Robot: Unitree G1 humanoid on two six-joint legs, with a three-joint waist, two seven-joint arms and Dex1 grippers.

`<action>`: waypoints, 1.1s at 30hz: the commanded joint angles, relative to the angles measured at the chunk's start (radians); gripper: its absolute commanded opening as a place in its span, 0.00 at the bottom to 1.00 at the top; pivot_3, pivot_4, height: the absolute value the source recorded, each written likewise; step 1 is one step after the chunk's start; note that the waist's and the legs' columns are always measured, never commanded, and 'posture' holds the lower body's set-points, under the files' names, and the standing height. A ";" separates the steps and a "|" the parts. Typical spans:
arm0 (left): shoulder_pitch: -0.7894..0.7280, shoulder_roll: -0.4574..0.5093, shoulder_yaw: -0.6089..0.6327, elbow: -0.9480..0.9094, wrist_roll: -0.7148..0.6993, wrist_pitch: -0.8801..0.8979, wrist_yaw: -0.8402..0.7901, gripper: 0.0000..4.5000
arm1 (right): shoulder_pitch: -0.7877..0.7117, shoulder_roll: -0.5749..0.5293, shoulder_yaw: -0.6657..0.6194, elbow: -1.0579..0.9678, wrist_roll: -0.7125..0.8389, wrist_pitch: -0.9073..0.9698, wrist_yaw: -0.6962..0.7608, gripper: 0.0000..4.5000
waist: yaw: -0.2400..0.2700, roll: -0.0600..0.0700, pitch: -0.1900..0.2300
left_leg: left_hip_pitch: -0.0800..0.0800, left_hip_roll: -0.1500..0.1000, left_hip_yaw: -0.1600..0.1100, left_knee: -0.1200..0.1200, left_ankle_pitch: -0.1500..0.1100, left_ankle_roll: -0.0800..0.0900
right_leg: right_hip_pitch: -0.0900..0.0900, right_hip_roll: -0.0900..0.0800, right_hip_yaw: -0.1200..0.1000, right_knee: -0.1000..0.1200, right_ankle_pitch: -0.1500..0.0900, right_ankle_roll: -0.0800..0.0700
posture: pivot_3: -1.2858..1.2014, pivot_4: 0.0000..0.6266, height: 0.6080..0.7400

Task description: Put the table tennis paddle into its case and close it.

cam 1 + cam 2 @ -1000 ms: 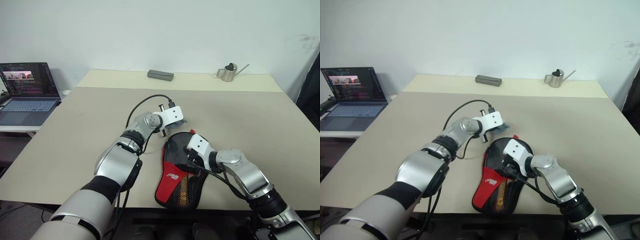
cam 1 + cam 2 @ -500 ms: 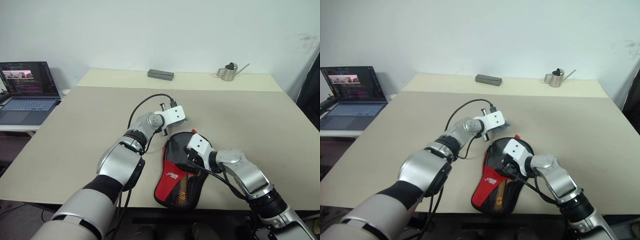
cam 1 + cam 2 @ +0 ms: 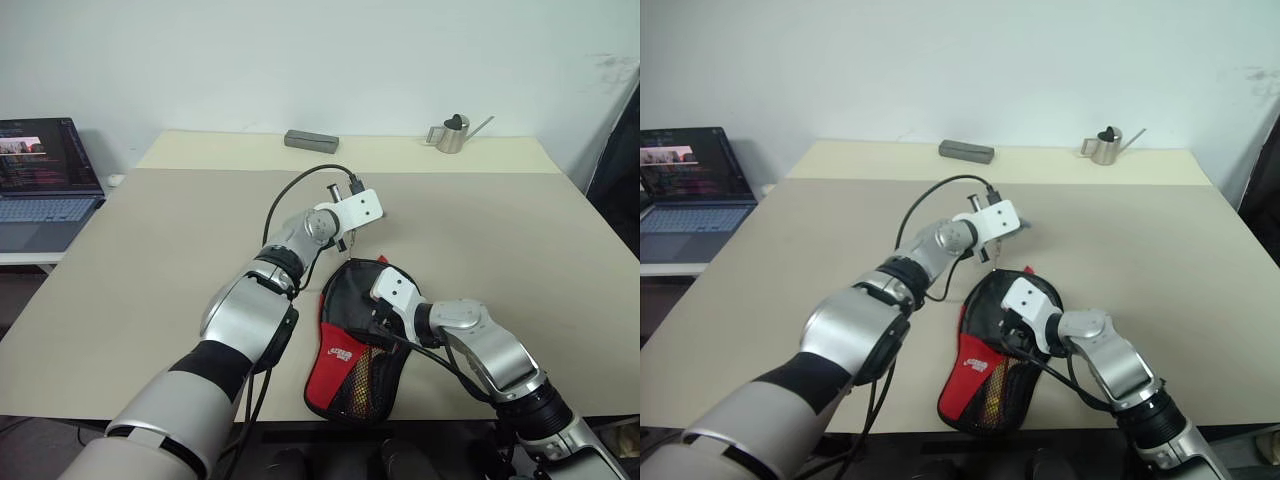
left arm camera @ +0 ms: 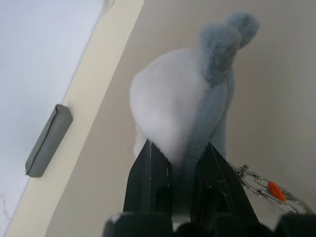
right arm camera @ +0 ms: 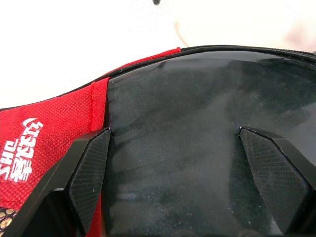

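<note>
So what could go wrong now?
1. The left gripper pinches only the soft fluffy charm, so it might slip out during a pull.
2. The right gripper is open over the case, not clamping it. A tug could drag or lift the case across the table.

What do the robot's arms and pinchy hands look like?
Both arms are shiny silver metal with black bands at the joints. Each wrist ends in a white boxy block, and a thin black cable loops along each arm. The left gripper and the right gripper each have two black, wedge-shaped fingers.
</note>
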 commanded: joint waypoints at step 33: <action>-0.069 -0.138 0.061 -0.078 -0.066 -0.007 -0.055 0.42 | 0.087 0.005 0.110 0.065 -0.015 0.105 -0.021 1.00 | -0.003 0.000 0.000 | 0.001 0.000 0.000 0.000 -0.001 -0.001 | 0.000 0.001 0.000 0.000 0.000 0.000 | 0.52 0.24 1.00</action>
